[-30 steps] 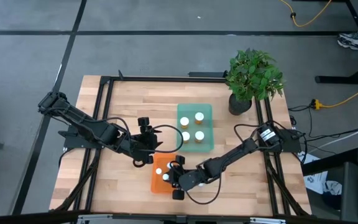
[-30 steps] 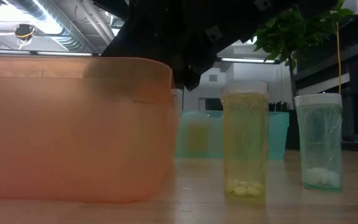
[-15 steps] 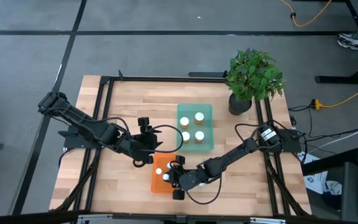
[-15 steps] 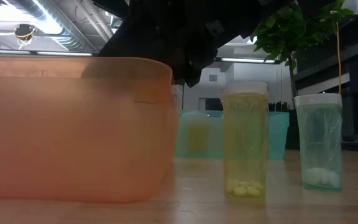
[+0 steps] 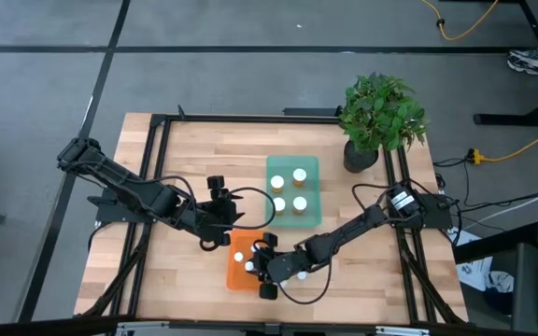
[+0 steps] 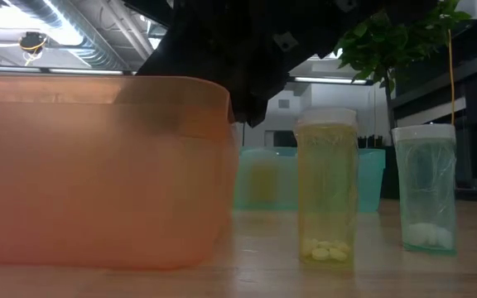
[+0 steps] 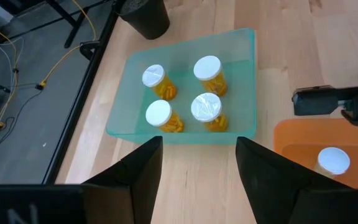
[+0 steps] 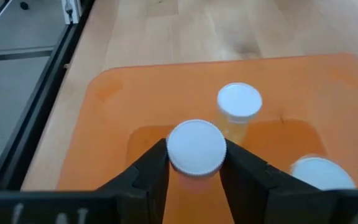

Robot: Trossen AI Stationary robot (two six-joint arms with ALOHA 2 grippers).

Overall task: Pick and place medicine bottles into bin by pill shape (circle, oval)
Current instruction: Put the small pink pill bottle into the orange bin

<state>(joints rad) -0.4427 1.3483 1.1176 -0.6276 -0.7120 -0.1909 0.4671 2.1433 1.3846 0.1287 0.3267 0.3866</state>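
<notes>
bottle held still over the orange bin

hardly anything has moved since a second ago; our right gripper [image 8: 194, 171] has stayed still above the orange bin [image 5: 234, 272], its grip unchanged. its fingers are clamped on a white-capped bottle [image 8: 196, 147], held over the bin floor beside two bottles already inside. we judge this the placing step: the next move calls for lowering the bottle upright, clear of its neighbours, then spreading the fingers and lifting out.

our left gripper [image 7: 199, 163] waits with fingers apart near the green bin [image 7: 244, 81], which holds four capped bottles. two more bottles [image 6: 327, 186] stand on the wooden table [image 5: 194, 154] in the low view, still to be sorted.

a potted plant [image 5: 381, 117] sits at a far corner of the table; grey floor and a yellow cable lie beyond.
</notes>
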